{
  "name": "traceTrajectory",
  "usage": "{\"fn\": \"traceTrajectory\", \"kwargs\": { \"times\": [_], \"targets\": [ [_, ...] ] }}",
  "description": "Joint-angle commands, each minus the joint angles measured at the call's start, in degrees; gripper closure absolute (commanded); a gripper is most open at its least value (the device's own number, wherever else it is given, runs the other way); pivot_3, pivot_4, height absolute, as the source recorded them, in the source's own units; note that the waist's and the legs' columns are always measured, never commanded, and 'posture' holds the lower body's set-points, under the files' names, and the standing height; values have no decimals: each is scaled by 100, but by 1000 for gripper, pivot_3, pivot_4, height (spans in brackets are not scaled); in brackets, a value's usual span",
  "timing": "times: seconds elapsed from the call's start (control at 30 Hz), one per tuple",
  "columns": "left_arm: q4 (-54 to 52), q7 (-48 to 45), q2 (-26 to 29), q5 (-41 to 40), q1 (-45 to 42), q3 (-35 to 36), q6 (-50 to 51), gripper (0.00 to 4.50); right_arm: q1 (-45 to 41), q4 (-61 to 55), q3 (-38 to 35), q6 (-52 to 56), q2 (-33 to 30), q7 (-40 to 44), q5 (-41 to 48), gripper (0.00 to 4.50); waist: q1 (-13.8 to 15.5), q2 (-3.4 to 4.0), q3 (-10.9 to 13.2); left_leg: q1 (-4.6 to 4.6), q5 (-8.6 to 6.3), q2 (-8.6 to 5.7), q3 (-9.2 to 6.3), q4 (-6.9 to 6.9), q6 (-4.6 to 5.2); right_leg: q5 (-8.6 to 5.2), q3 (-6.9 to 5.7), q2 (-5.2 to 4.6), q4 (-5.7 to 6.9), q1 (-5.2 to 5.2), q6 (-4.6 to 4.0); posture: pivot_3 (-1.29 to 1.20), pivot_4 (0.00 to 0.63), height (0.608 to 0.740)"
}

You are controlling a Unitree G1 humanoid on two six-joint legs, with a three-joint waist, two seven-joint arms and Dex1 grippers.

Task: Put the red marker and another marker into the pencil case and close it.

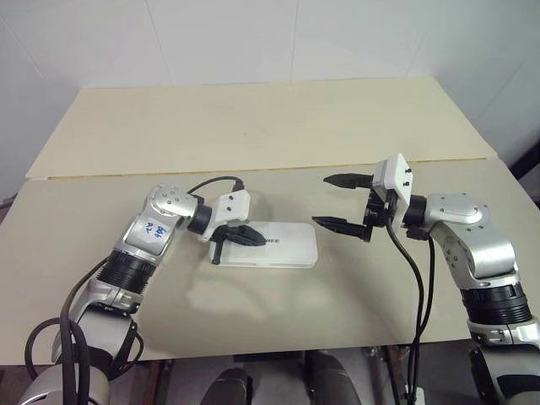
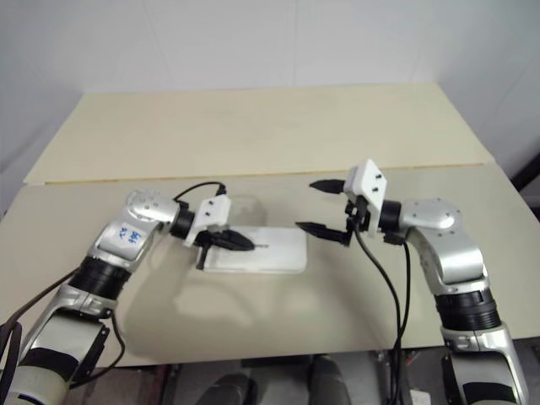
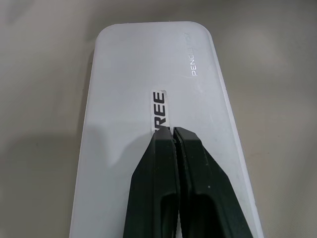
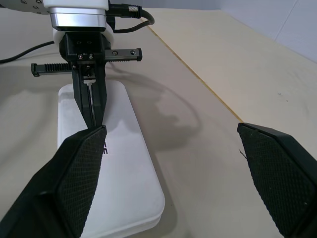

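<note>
my left gripper [image 1: 246, 235] has its two black fingers [image 3: 168, 183] pressed flat together, nothing between them, and the tips sit over the lid of the pencil case [image 1: 283, 245], right at the printed lettering. from the wrist the tips look down on the lid near its middle; whether they press it or hover just above, i cannot tell. the case lies flat on the beige table [image 1: 253, 135], lid facing up, between my two arms. no marker shows on the table, so i judge both are already inside and the closing is done or nearly so.

my right gripper [image 1: 341, 202] hangs spread as wide as it goes, empty, just beside the case's near end and above the table, apart from the box.

the case reads as light, stiff plastic, smooth and a bit slippery, with rounded corners. i expect it to skate on the table if i push sideways, so any last press should go straight down on the lid, along the edge away from the hinge. to lift it i would pinch across its thin long sides, not the flat faces.
</note>
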Motion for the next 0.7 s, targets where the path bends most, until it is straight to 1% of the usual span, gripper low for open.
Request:
{"fn": "traceTrajectory", "kwargs": {
  "times": [0.03, 0.33, 0.5, 0.53, 0.57, 0.7],
  "targets": [
    [-60, 92, 15, 39, 75, 40, -90, 4455, -127, -176, -148, 0, -8, -19, 121, 0, 7, 0, 0, 0, 0, 0, 0, 0, 0, 0, 0, 0, 0, 0, 0, 0, 150, 740],
    [-386, 33, 362, -675, 227, 902, 62, 4455, -326, 156, -121, -79, -11, 174, 113, 0, -3, 0, 0, -1, 0, 2, -1, 0, 0, 0, 0, 2, -1, -2, -1, 0, 150, 740],
    [-997, 231, 515, -1258, 562, 1556, 411, 4455, -364, 452, -127, -220, -33, 336, 59, 0, 8, 0, 0, -3, 0, 1, -4, 0, 0, 0, -2, 0, -3, -2, -1, 0, 150, 740],
    [-1161, 334, 524, -1412, 695, 1733, 542, 4040, -356, 505, -130, -269, -53, 368, 29, 0, 7, 0, 0, -2, 0, 1, -7, 0, 0, 0, -4, 0, -3, -2, -1, 0, 150, 740],
    [-1334, 395, 550, -1565, 846, 1886, 687, 3831, -354, 555, -147, -303, -66, 382, 11, 0, 4, 0, 0, -3, 0, 1, -8, 0, 0, 0, -4, -1, -4, -2, -1, 0, 150, 740],
    [-1810, 691, 705, -1778, 1490, 2317, 887, 2468, -339, 704, -208, -437, -164, 503, -22, 0, -5, 0, 0, -2, 0, 2, -13, -1, 0, 0, -3, -1, -4, -2, -1, 0, 150, 740]
  ]
}}
